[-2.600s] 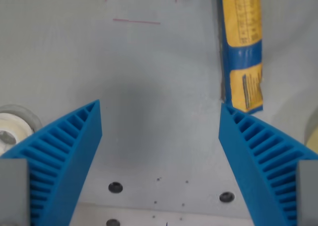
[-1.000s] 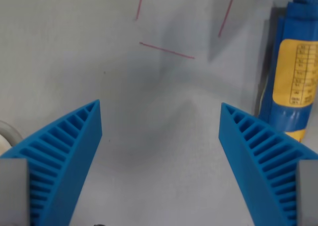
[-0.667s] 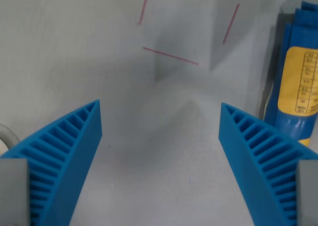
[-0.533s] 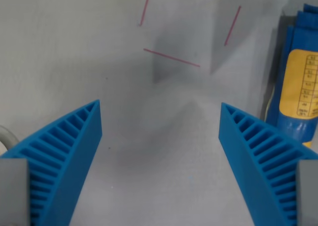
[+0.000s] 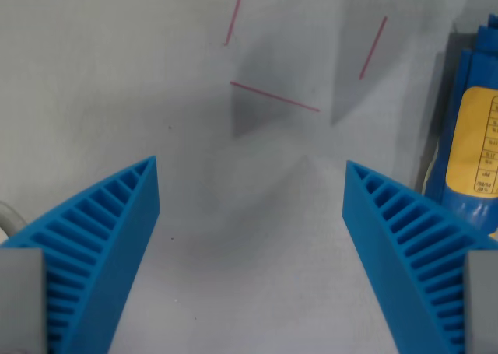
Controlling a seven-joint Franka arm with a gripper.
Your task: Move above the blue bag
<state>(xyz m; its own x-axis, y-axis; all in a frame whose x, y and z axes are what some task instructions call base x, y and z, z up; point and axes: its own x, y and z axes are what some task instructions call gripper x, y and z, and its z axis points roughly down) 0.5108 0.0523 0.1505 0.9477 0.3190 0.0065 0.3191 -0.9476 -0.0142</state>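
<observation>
Fingers [image 5: 250, 167] spread wide and holding nothing, ribbed blue tips over bare grey worktop [image 5: 117, 82], blue bag [image 5: 473, 148] with yellow label at the wrist view's right edge, red lines [image 5: 274, 96] ahead

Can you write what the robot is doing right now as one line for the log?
gripper: open, holding nothing | blue bag: at wrist view's right edge, not between fingers | below gripper: bare table with red lines
</observation>
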